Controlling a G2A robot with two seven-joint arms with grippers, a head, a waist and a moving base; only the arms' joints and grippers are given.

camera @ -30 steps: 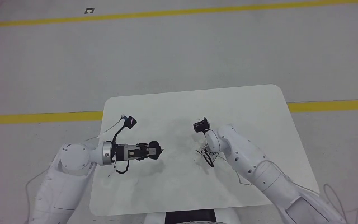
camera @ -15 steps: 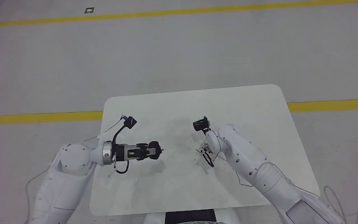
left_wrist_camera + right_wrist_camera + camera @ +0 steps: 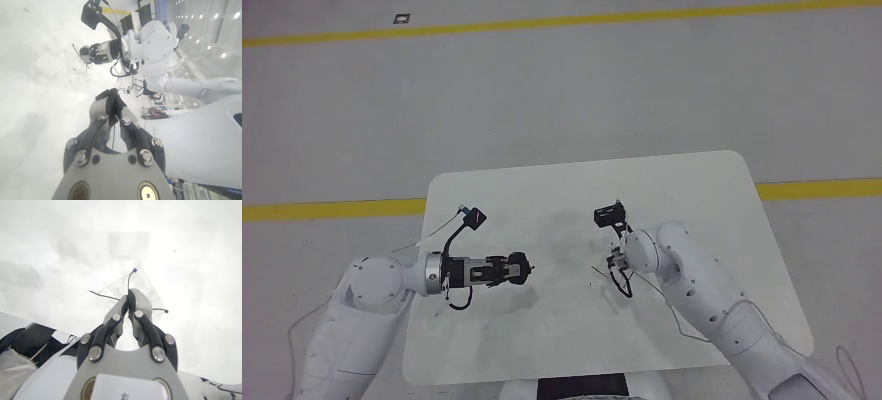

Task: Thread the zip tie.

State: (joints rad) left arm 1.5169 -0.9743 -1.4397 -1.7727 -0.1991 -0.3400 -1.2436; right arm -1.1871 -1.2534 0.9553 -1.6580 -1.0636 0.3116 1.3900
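My right gripper point(image 3: 128, 294) is shut on a thin black zip tie point(image 3: 129, 279); the tie's square head sticks out past the fingertips. In the top view this gripper point(image 3: 612, 268) hangs just above the middle of the white table point(image 3: 692, 190). A second black zip tie point(image 3: 105, 297) lies flat on the table beneath it, its head point(image 3: 166, 311) on the other side of the fingers. My left gripper point(image 3: 113, 94) is shut, its pads wrapped in black cloth, and a thin black strip point(image 3: 113, 135) runs back from between them. It sits point(image 3: 528, 267) to the left, pointing at the right gripper point(image 3: 85, 56).
A clear plastic sheet point(image 3: 151, 291) lies on the table under the right gripper. A few tiny black specks point(image 3: 70, 81) dot the tabletop nearby. The table's edges are some way off on all sides.
The right arm has risen a little, carrying its zip tie. The left arm has not moved.
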